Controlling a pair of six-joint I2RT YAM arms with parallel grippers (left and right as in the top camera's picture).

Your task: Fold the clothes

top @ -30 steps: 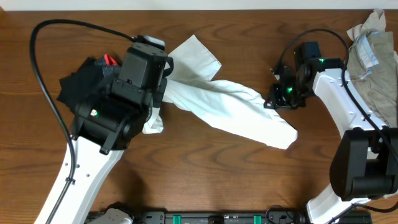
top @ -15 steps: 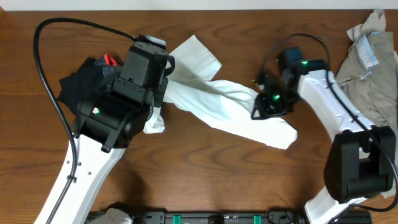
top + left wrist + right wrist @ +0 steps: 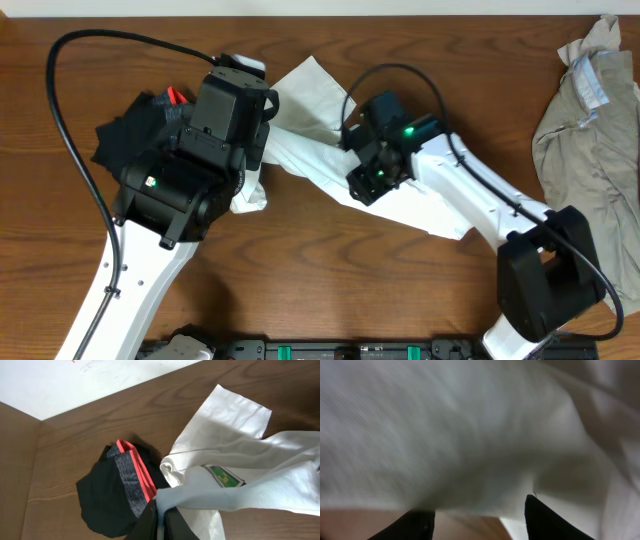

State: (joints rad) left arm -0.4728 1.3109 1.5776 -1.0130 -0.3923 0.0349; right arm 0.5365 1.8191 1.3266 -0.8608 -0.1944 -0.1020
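Left gripper [image 3: 161, 519] is clamped shut on a bunched fold of the white T-shirt [image 3: 315, 163]. In its wrist view we see the cloth rising from between the dark fingers and spreading away to the right, with a small green label [image 3: 224, 476] showing on it. Our right gripper [image 3: 368, 178] hangs over the middle of the same shirt with its jaws well apart. Its two fingers [image 3: 417, 527] frame blurred white fabric and a sliver of wood, and nothing is held between them. We cannot tell whether the fingertips touch the cloth. The T-shirt lies crumpled in a long band across the middle of the wooden table [image 3: 330, 290], running from the left arm [image 3: 190, 170] towards the near right, with a flatter part of it spread towards the far side. Just left of it, partly under the left arm, sits the black garment [image 3: 107, 495], its grey-and-red band on the side facing the shirt. The khaki-beige garment [image 3: 580, 130] is heaped at the far right edge, well apart from both grippers.
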